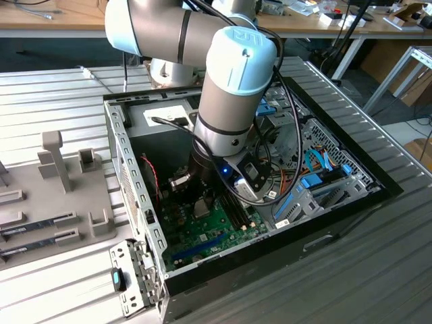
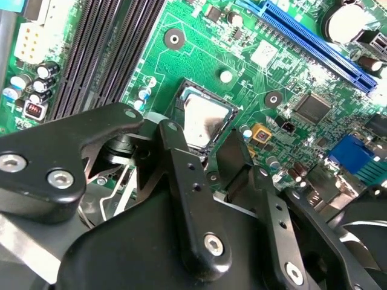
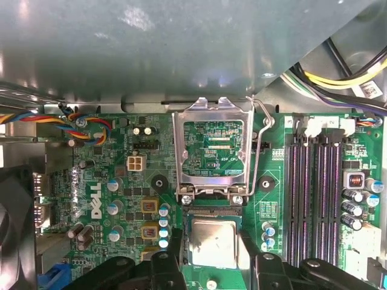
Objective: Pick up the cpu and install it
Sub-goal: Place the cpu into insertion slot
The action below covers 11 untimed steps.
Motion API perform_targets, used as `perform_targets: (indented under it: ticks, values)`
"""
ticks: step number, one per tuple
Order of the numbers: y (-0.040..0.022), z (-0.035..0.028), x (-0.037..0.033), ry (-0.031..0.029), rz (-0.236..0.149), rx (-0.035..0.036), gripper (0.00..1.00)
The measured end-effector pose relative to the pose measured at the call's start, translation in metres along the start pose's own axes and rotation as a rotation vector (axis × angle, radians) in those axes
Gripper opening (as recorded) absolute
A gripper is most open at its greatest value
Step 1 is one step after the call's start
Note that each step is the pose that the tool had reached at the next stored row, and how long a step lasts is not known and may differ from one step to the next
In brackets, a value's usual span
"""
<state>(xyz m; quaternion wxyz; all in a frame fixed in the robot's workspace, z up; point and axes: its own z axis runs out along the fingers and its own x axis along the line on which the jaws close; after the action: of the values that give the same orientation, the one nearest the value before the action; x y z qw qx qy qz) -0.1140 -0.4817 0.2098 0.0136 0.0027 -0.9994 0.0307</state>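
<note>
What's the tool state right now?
Tool: partly open; it is down at the cpu.

White logo lettering stands on the green motherboard [image 3: 130,202] beside a row of capacitors in the first wrist view. Small white print shows on the board inside the frame of the open socket lid [image 3: 211,107]. Single white digits mark the heads of the memory slots [image 3: 314,193]. A white tag [image 3: 369,89] with dark print sits on the cables. In the exterior view the print on a white label [image 1: 165,115] is too small to make out.
</note>
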Motion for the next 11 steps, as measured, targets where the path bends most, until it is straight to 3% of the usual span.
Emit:
perform_targets:
  ticks: [8,11]
  values:
    - [0.0000,0.0003,0.0005,0.0001,0.001,0.0000,0.47]
    - [-0.0004,-0.0065,0.0007,-0.0001,0.001,-0.0001,0.47]
